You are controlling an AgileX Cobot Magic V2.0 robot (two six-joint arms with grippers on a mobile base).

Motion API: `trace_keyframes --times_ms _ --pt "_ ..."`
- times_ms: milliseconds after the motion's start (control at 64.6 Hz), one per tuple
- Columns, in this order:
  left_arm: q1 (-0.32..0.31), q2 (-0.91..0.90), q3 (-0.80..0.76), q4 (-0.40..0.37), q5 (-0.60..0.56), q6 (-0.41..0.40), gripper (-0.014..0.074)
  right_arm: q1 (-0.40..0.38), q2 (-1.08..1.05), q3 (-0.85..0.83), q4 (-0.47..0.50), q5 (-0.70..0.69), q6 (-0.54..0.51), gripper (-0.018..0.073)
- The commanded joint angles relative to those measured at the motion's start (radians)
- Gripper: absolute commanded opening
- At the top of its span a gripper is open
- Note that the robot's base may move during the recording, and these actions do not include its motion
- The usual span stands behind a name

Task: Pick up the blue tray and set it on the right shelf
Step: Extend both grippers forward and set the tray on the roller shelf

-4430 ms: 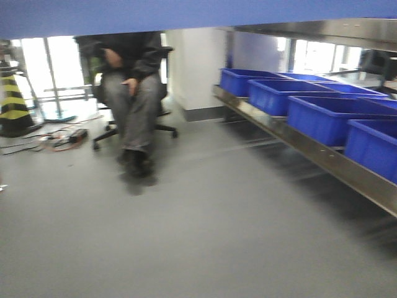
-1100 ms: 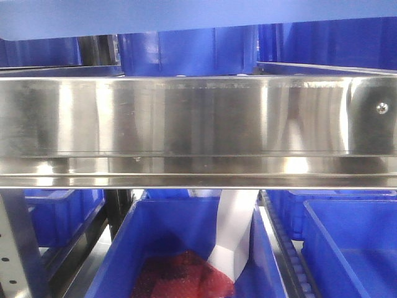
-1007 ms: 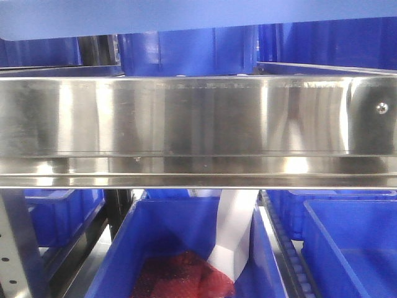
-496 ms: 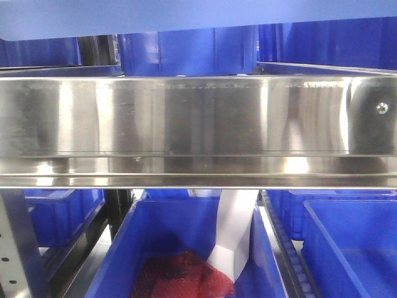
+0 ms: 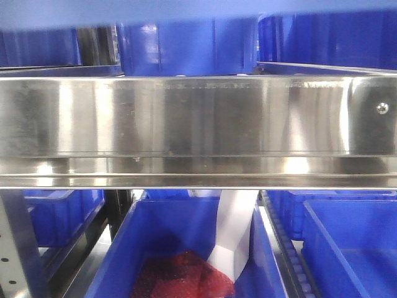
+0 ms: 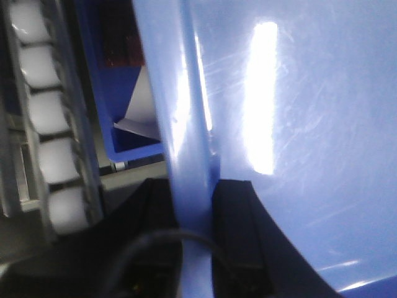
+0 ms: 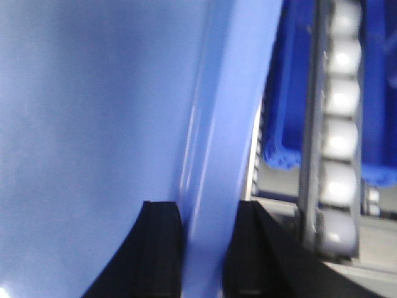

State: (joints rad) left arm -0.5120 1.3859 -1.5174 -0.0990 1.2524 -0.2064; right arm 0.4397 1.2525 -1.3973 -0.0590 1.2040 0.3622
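The light periwinkle-blue tray fills both wrist views; its underside is a pale blue strip along the top edge of the front view. My left gripper is shut on the tray's left rim, black fingers either side of it. My right gripper is shut on the tray's right rim. The right shelf's shiny stainless-steel front rail spans the front view just below the tray, with a grey perforated upright at lower left.
Deep dark blue bins stand on the shelf behind the rail and on the level below, one holding a red mesh and white paper. White roller tracks run beside the bins in the left wrist view and the right wrist view.
Since 4.4 s ago the view swung from open floor to facing the shelf rail. Over the last second the tray's strip at the top of the front view has thinned, rising slightly.
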Motion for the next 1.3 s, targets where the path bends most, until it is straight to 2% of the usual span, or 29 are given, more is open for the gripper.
trace_keyframes --times_ms 0,170,325,511,836,898,976,1177,1208,1286 --pt "0.044 0.002 -0.086 -0.035 0.023 0.062 -0.0048 0.0 0.017 -0.091 0.027 -0.108 -0.048 0.0057" --pt "0.159 0.111 -0.218 -0.044 0.023 0.088 -0.0048 0.0 0.135 -0.203 0.027 -0.104 -0.048 0.0057" --pt "0.204 0.212 -0.27 -0.044 0.005 0.11 -0.0048 0.0 0.258 -0.263 0.027 -0.117 -0.048 0.0057" --pt "0.229 0.312 -0.27 -0.044 -0.025 0.11 -0.0048 0.0 0.385 -0.275 0.027 -0.146 -0.048 0.0057" --pt "0.23 0.399 -0.27 -0.044 -0.038 0.11 -0.003 -0.002 0.478 -0.275 0.024 -0.151 -0.048 0.0061" --pt "0.231 0.399 -0.27 -0.044 -0.045 0.11 0.002 -0.002 0.479 -0.275 0.019 -0.151 -0.048 0.0091" --pt "0.231 0.399 -0.27 -0.044 -0.053 0.111 0.0134 -0.002 0.479 -0.275 0.017 -0.149 -0.048 0.0189" --pt "0.231 0.399 -0.27 -0.044 -0.054 0.111 0.05 -0.002 0.478 -0.275 0.017 -0.145 -0.045 0.0622" --pt "0.231 0.399 -0.27 -0.044 -0.054 0.111 0.0533 -0.002 0.478 -0.275 0.017 -0.145 -0.044 0.0648" --pt "0.231 0.393 -0.27 -0.044 -0.047 0.111 0.0571 -0.002 0.469 -0.275 0.016 -0.146 -0.042 0.0627"
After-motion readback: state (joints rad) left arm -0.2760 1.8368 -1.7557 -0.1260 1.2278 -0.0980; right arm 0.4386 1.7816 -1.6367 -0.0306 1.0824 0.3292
